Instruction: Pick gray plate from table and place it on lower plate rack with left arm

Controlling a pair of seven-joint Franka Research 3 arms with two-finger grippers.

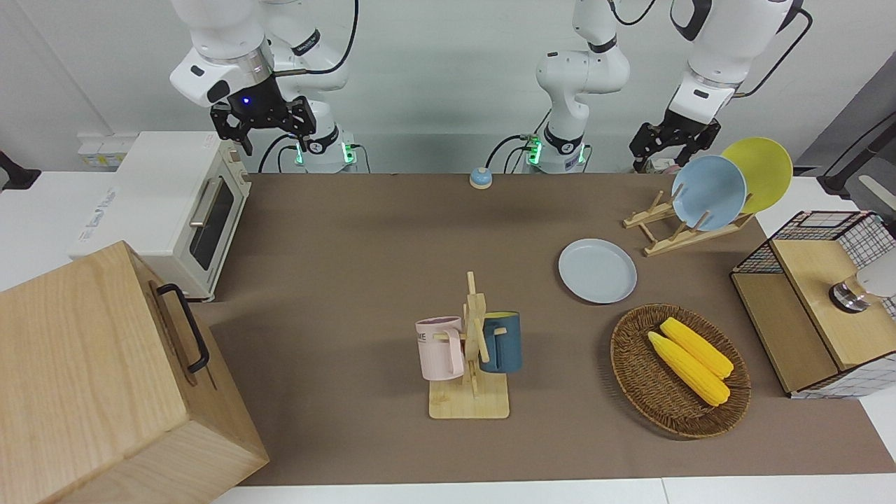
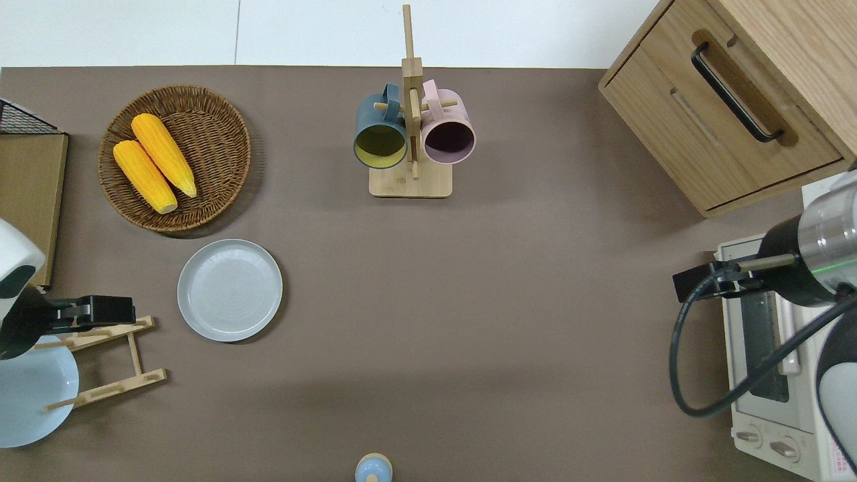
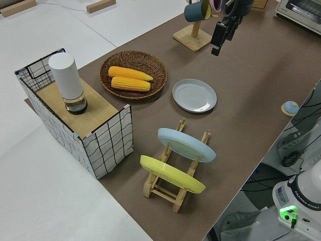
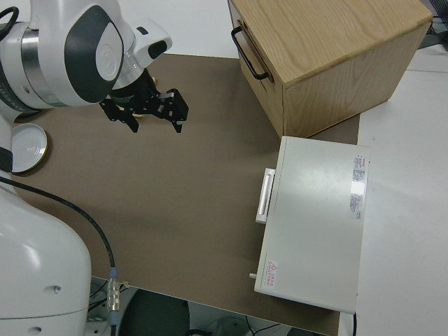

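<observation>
Overhead view: left gripper [image 2: 100,309] hangs over the peg end of the lower plate rack [image 2: 107,365], right at the left arm's end of the table [image 2: 469,301].
Left gripper fingers: honestly can't tell if they're apart or together, nothing visibly in them.
Rack, under the gripper: two light-wood rails with pegs, a sky-blue plate [image 1: 708,192] and a yellow plate [image 1: 759,171] propped on edge in it.
Gray plate [image 2: 229,290]: flat on the table, just beside the rack, a little farther from the robots than the gripper and toward the table's middle. Not touching the rack or the gripper.
Wicker basket [image 2: 221,120]: farther out again, near the gray plate, two corn cobs [image 2: 154,163] lying in it.
Mug stand [image 2: 410,181]: well apart from the gripper, toward mid-table, a dark blue mug [image 2: 379,130] and a pink mug [image 2: 447,130] hung on it.
Right gripper [image 1: 262,122]: that arm's parked, fingers look spread apart.
</observation>
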